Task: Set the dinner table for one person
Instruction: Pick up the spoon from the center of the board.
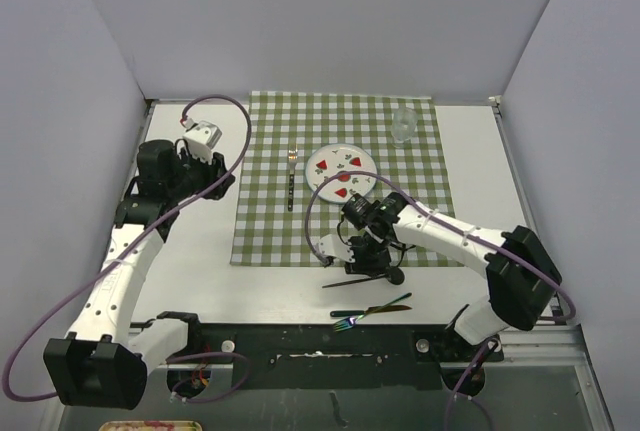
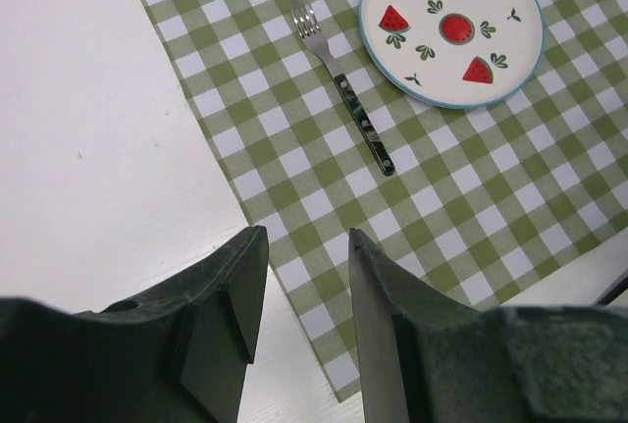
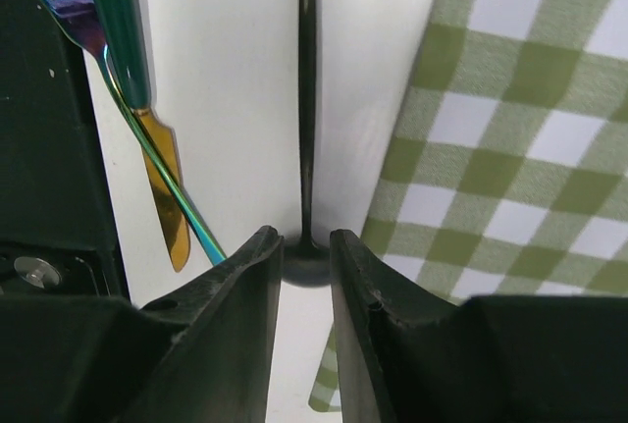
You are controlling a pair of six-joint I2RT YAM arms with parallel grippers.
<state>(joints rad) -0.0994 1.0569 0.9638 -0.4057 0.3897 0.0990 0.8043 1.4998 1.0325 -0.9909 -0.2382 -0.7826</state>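
Green cloth (image 1: 270, 221) holds plate (image 1: 313, 165) and glass (image 1: 403, 124); left claw (image 2: 306, 246) gapes, right claw (image 3: 302, 241) unclear.

Left arm (image 1: 125, 261): reaching forward; left gripper (image 2: 304, 241) tilted down, jaws parted, empty. Right arm (image 1: 450, 236): folded leftward; right gripper (image 3: 305, 241) pointing down, jaws narrowly apart.

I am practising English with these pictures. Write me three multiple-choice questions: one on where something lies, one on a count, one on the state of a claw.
1. Where does the dark-handled fork lie?
A) on the cloth, left of the plate
B) on the plate
C) under the plate
2. How many red watermelon pictures are on the plate?
A) two
B) four
C) seven
3. The left claw is:
A) shut on the fork
B) shut on the plate
C) open, empty

1 A: it rests on the checks beside the rim.
2 B: three slices, one round.
3 C: cloth shows between its jaws.
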